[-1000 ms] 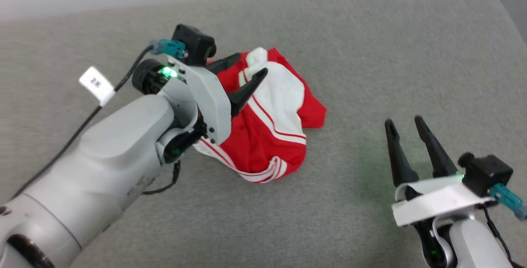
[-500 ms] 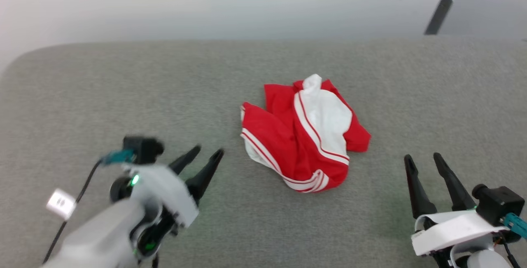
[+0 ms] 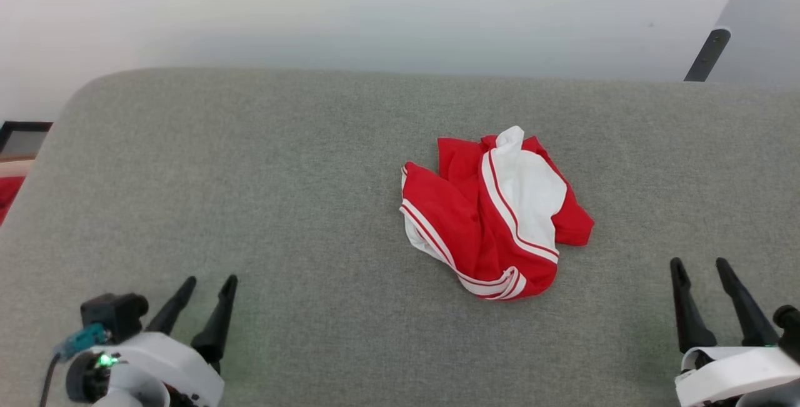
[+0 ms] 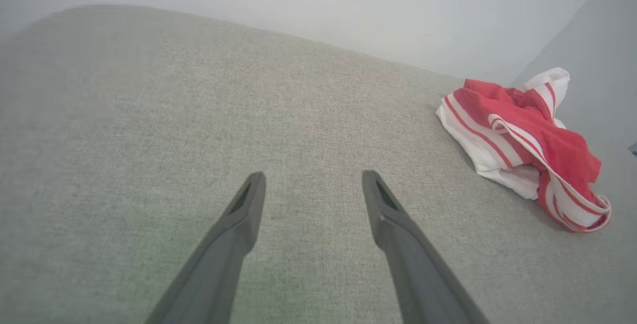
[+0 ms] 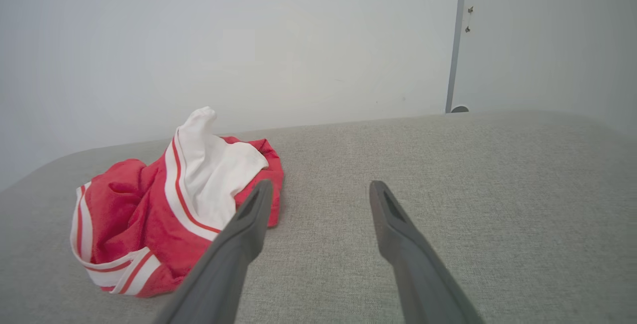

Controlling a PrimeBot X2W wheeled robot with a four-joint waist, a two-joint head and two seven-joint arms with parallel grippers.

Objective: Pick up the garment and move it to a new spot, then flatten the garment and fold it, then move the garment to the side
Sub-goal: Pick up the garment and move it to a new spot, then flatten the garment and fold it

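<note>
Left tool [image 3: 211, 280] released, fingers spread, grasping nothing, hanging over bare grey tabletop [image 3: 281, 194] at the near left. Right tool [image 3: 698, 263] likewise released and bare at the near right. Farther out between them, the garment [image 3: 494, 219]: a crumpled red-and-white heap a little right of the tabletop's middle, white sleeve uppermost, striped hem curled at the near edge. Well apart from the left tool, nearer the right.

Likely trouble from here: pinching the heap blind and catching several folded layers at once, leaving it bunched instead of spread. Or nipping only the loose white sleeve, with the rest left dangling and twisting on the lift. Also possible: fingertips driven too low, snagging the tabletop's fabric cover.

Against a second ago: left tool then reaching over the heap's left side, now drawn back and clear of it. Heap's shape much the same. Head camera shifted too, with more of the pale wall [image 3: 375, 13] in sight.
</note>
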